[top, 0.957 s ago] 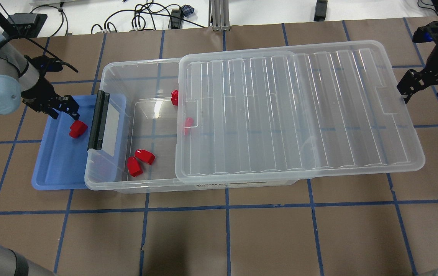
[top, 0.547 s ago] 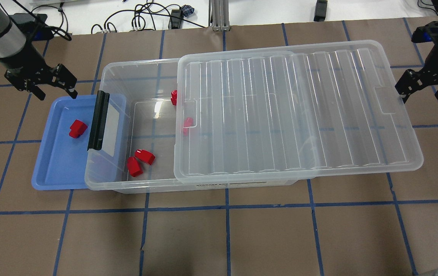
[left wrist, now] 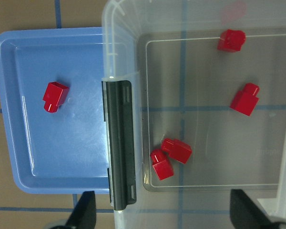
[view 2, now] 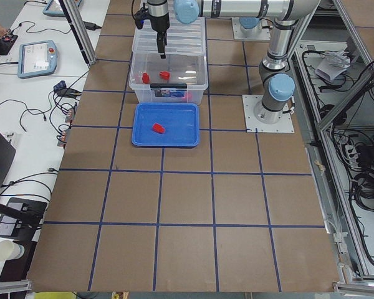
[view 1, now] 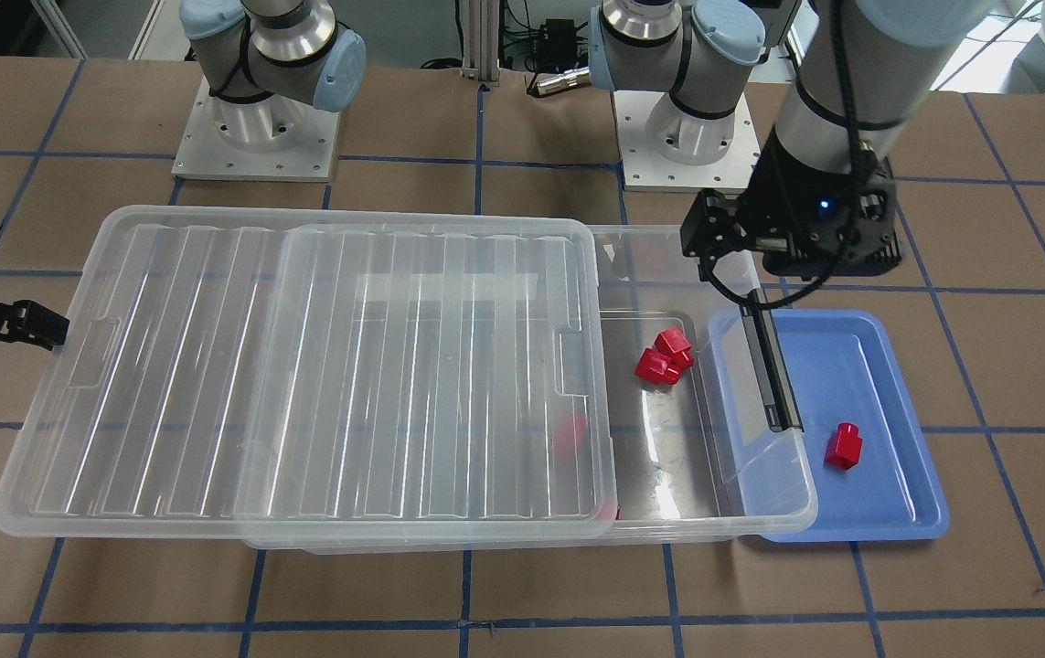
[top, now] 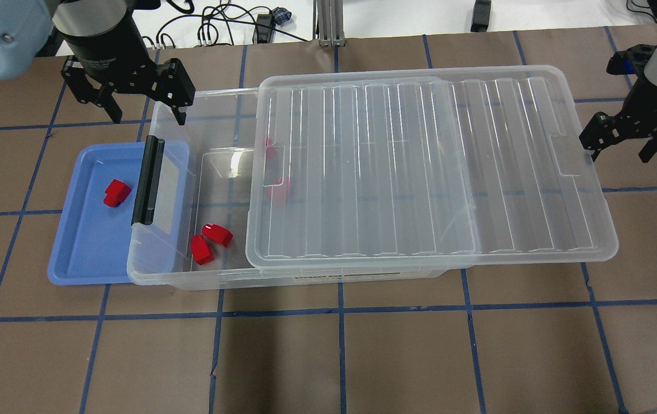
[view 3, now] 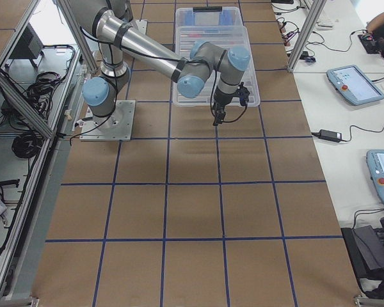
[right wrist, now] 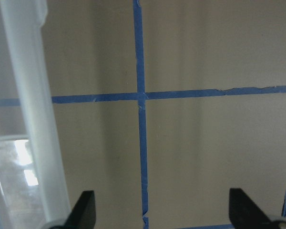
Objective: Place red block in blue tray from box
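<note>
One red block (top: 116, 192) lies alone in the blue tray (top: 89, 247), also in the left wrist view (left wrist: 55, 96) and front view (view 1: 844, 446). The clear box (top: 158, 115) overlaps the tray's right side with its black latch (top: 147, 181). Its ribbed lid (top: 420, 167) is slid right, so the left end is open. My left gripper (top: 147, 109) is open and empty, raised over the box's far left corner. My right gripper (top: 620, 150) is open and empty at the lid's right short end.
Two red blocks (top: 202, 249) (top: 218, 234) lie together in the box's open end. Two more (top: 271, 148) (top: 278, 188) show through the lid's left edge. Brown table (top: 339, 356) with blue tape lines spreads in front of the box. Cables lie at the far edge.
My left gripper rose from the red block in the tray and moved right, to the box's far left corner. The lid slid a little left over two blocks. My right gripper moved left with it.
</note>
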`<state>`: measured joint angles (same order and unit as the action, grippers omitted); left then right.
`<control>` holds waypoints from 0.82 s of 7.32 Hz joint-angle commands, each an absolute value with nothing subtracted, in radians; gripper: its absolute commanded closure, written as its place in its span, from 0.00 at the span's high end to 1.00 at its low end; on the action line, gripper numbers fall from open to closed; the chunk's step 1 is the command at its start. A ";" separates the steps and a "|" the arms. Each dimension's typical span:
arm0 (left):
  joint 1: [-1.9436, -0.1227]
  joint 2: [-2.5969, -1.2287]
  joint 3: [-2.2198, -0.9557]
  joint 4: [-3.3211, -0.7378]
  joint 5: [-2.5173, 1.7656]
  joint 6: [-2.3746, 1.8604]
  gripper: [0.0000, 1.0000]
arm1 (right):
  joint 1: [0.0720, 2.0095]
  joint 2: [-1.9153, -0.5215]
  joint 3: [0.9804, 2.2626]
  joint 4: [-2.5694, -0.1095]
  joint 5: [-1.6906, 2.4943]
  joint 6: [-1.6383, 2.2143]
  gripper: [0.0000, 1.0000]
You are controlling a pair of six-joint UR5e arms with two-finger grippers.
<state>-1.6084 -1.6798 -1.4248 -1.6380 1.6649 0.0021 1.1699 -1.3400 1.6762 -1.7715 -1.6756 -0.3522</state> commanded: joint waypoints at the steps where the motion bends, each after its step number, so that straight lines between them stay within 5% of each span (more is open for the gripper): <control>1: -1.622 -1.657 -1.489 -1.628 1.675 -0.014 1.00 | 1.189 -1.342 1.677 -1.770 -1.657 -0.321 1.00; 6: -1.545 -1.597 -1.506 -1.553 1.617 -0.003 1.00 | 1.224 -1.344 1.669 -1.772 -1.657 -0.269 1.00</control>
<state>-1.5448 -1.6017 -1.5072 -1.5863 1.6226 -0.0139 1.2141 -1.3437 1.6740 -1.7712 -1.6555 -0.2841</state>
